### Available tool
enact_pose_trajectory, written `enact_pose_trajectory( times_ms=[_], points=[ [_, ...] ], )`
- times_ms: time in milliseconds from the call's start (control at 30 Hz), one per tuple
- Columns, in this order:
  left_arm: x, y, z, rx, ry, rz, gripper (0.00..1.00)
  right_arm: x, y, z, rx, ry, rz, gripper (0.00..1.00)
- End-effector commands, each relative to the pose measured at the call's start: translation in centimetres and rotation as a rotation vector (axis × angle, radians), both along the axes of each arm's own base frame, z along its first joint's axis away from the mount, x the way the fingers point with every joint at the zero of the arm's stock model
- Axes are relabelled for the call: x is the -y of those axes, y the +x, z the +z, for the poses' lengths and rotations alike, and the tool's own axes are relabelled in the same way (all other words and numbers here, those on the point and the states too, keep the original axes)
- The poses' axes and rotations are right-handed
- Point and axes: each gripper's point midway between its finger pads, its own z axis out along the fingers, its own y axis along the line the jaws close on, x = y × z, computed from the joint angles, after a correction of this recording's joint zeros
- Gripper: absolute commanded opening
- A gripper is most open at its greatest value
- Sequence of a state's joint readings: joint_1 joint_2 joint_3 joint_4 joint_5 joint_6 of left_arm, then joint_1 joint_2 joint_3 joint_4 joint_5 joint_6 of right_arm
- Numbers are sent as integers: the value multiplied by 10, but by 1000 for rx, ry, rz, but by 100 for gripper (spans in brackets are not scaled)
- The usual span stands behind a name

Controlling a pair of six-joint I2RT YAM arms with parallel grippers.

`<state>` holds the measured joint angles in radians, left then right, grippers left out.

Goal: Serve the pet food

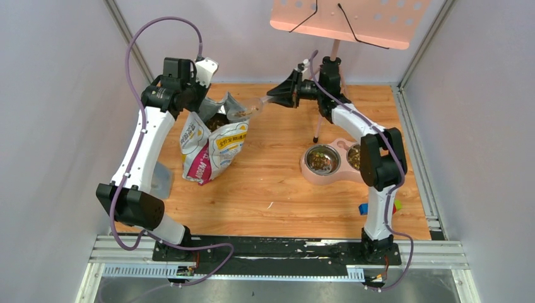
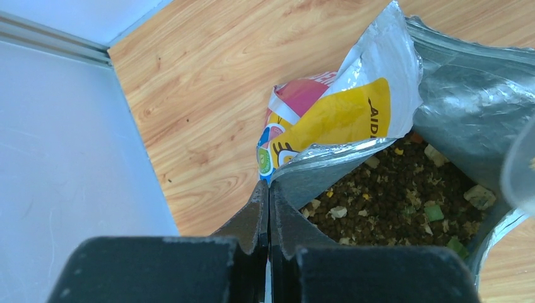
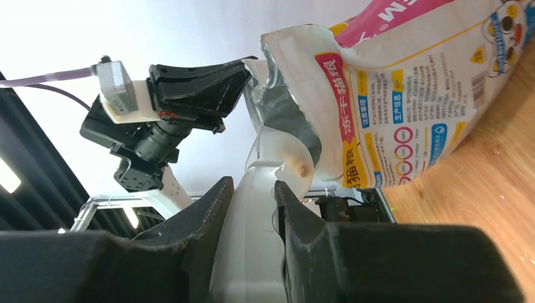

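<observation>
The printed bag (image 1: pixel 211 142) stands open at the left of the table. My left gripper (image 1: pixel 203 104) is shut on the bag's top rim (image 2: pixel 328 154) and holds the mouth open. The pet food (image 2: pixel 391 196), dark brown kibble with pale and green bits, fills the bag. My right gripper (image 1: pixel 274 98) is shut on the handle of the clear scoop (image 1: pixel 249 109), whose bowl sits over the bag's mouth with some kibble in it. In the right wrist view my fingers (image 3: pixel 208 208) clamp the white handle (image 3: pixel 252 214), and the scoop bowl (image 3: pixel 284 154) is beside the bag (image 3: pixel 404 82).
A pink double bowl (image 1: pixel 312 173) sits right of centre, with kibble in its left steel dish (image 1: pixel 320 158). A thin stand pole (image 1: pixel 318 129) rises behind it to a pink perforated tray (image 1: pixel 347 22). Small coloured blocks (image 1: pixel 364 208) lie near the right arm's base.
</observation>
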<state>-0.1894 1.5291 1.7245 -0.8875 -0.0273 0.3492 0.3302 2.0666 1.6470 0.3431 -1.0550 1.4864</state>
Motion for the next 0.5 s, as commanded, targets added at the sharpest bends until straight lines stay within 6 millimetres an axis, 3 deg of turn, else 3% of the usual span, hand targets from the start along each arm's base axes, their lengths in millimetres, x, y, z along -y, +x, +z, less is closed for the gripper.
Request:
enact_pose_trajectory(
  times_ms=[0, 200, 467],
  points=[
    [-2, 7, 17, 79, 6, -4, 0, 37, -9, 39, 133, 23, -62, 0],
    [-3, 7, 8, 67, 9, 8, 0, 73, -8, 38, 135, 7, -126, 0],
    [-3, 12, 16, 85, 7, 10, 0, 131, -23, 21, 88, -27, -250, 0]
  ],
)
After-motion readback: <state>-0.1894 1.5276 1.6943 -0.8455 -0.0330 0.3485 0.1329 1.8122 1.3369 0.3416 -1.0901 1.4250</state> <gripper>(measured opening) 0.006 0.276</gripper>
